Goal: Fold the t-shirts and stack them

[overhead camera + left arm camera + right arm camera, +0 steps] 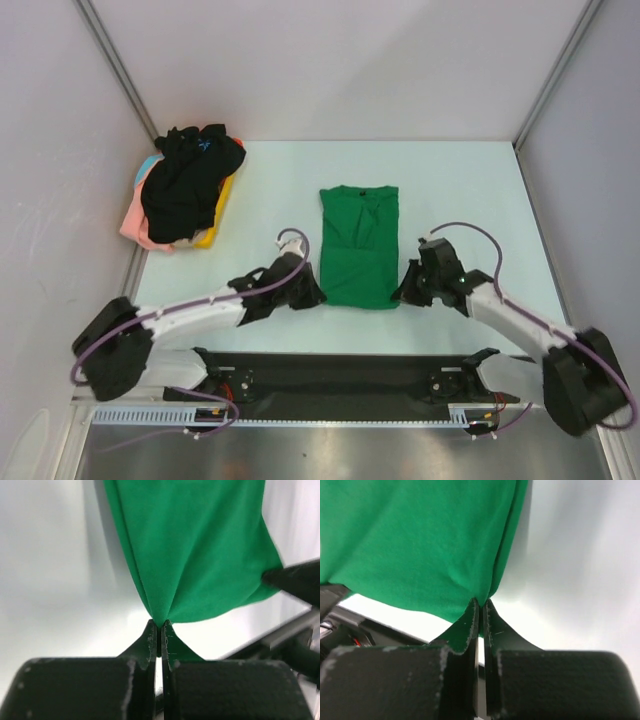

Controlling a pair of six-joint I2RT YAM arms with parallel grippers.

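Near edge: left hand (312, 293) and right hand (405, 291) each pinched tight on a near corner of the green t-shirt (358, 245)
Middle: green t-shirt folded narrow, collar far; pale tabletop (470, 200) beneath
Far left: black t-shirt (185, 185) heaped over pink t-shirt (134, 222)
Room: plain white walls (330, 60); metal corner posts (115, 70)

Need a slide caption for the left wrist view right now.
Left gripper pinching a hem corner of the green t-shirt, white table behind.

This looks like a robot test cell in a lab: plain white panels (330, 60) and metal posts (116, 65) enclose the pale table (270, 190) at its far corners.
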